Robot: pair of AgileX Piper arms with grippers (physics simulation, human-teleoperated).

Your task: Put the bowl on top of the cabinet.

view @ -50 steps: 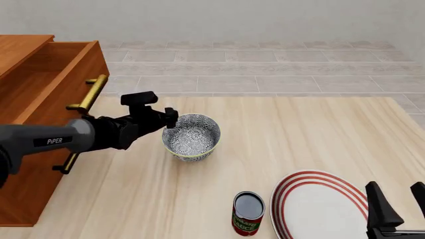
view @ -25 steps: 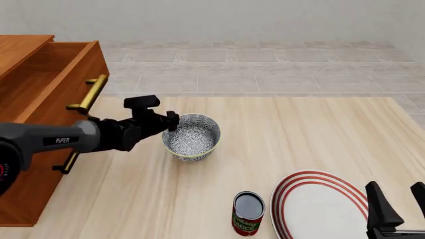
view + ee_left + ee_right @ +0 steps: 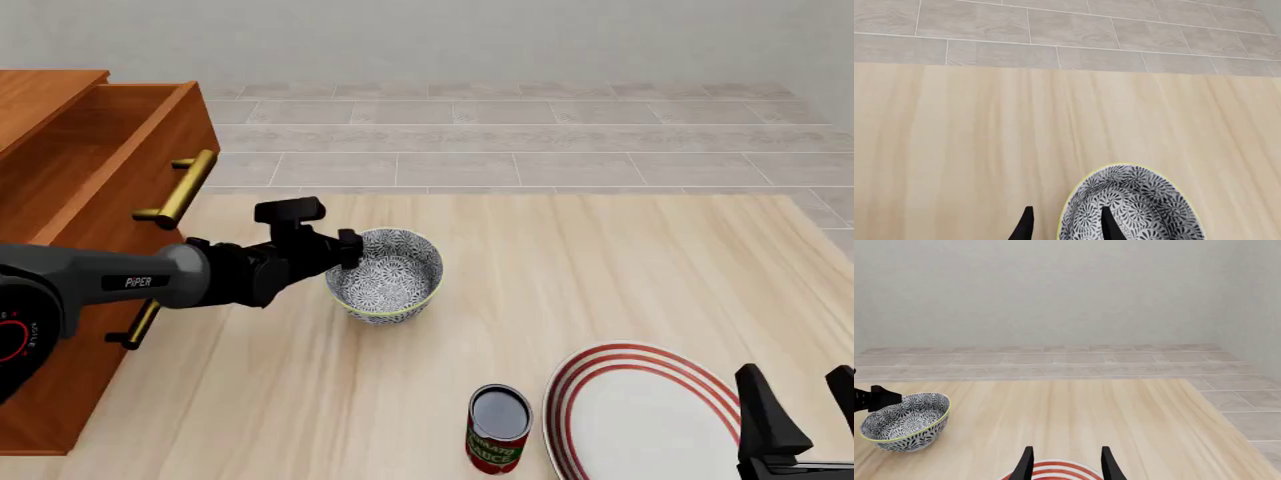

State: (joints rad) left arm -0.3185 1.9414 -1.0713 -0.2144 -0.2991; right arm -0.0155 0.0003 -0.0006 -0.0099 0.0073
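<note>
Our left gripper [image 3: 1063,229] is right at the bowl [image 3: 386,274], and the left wrist view shows it best: one dark finger sits inside the patterned wall, the other outside, the yellowish rim running between them. The jaws stand a little apart across that rim; whether they are pressing on it we cannot tell. From the front view the gripper [image 3: 344,247] meets the bowl on its left edge, and the arm behind it carries white lettering that reads "PIPER".

The bowl stands upright on the table [image 3: 561,270], near the middle, with the tall wooden cabinet [image 3: 80,160] well off to its left. We see brass bar handles on the cabinet front, and its top drawer stands pulled out.

Nearer to us on the table is a can [image 3: 498,428] with a red and green label; there is writing on it, but too small for us to read. Just to its right lies a white plate [image 3: 627,415] with red rings.

Our right gripper [image 3: 801,415] shows at the lower right corner of the front view, fingers spread and nothing between them. Its own wrist view has the fingers [image 3: 1026,465] hanging over the plate's edge, and catches the bowl [image 3: 905,421] side-on, with the left fingertips dark at its rim.
</note>
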